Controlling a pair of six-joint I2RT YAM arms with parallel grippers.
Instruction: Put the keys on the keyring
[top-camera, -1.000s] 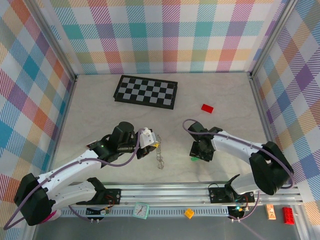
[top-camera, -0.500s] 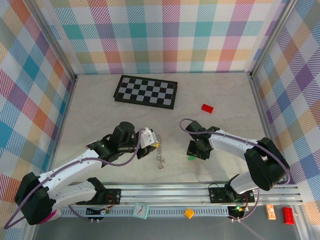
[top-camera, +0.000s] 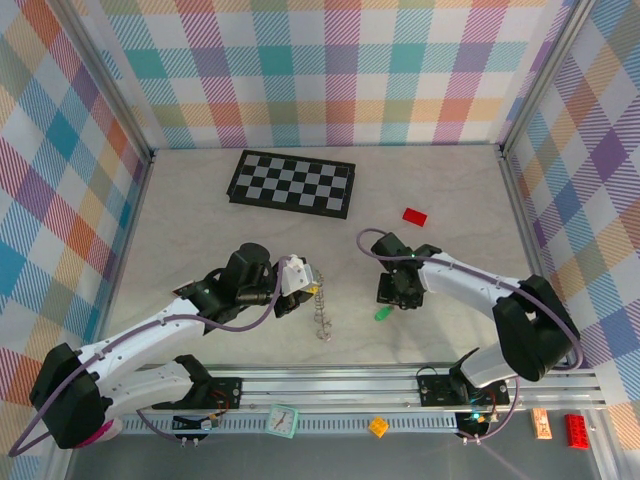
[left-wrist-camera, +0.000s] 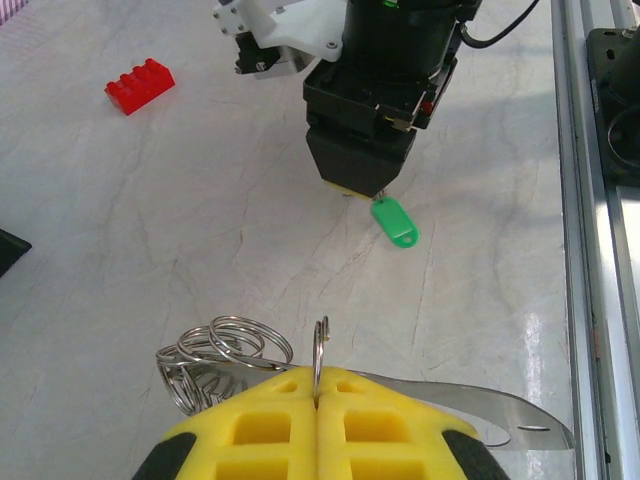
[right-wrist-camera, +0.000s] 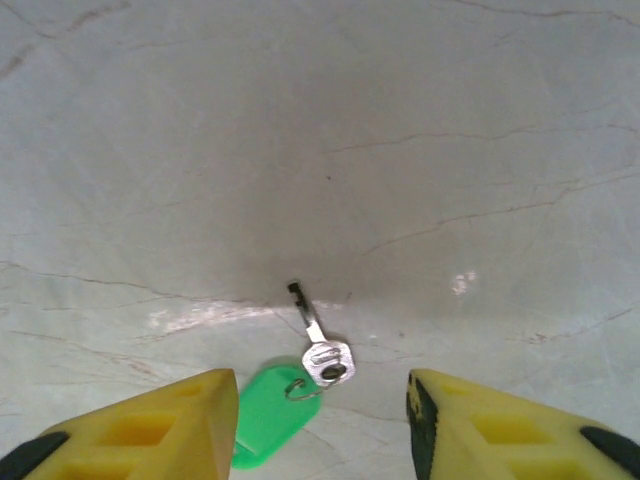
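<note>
The right fingers (right-wrist-camera: 170, 420), released, have drawn back toward 12 o'clock; best lower them astride the green key (right-wrist-camera: 266, 413) while the left fingers (left-wrist-camera: 260, 430) clench the keyring (left-wrist-camera: 222, 350).

In the view from above, the left arm (top-camera: 150, 335) starts at the bottom left and stretches up and right toward the middle. Its wrist is bent, and the left gripper (top-camera: 306, 287) points to the right. In the left wrist view, its two yellow fingers (left-wrist-camera: 262, 430) are pressed tight together at the bottom, pinching the keyring (left-wrist-camera: 225, 348).

The right arm (top-camera: 470, 285) starts at the bottom right, bends like an elbow, and reaches left. The right gripper (top-camera: 396, 298) points straight down. In the right wrist view, its yellow fingers (right-wrist-camera: 170, 425) sit far apart, holding nothing.
</note>
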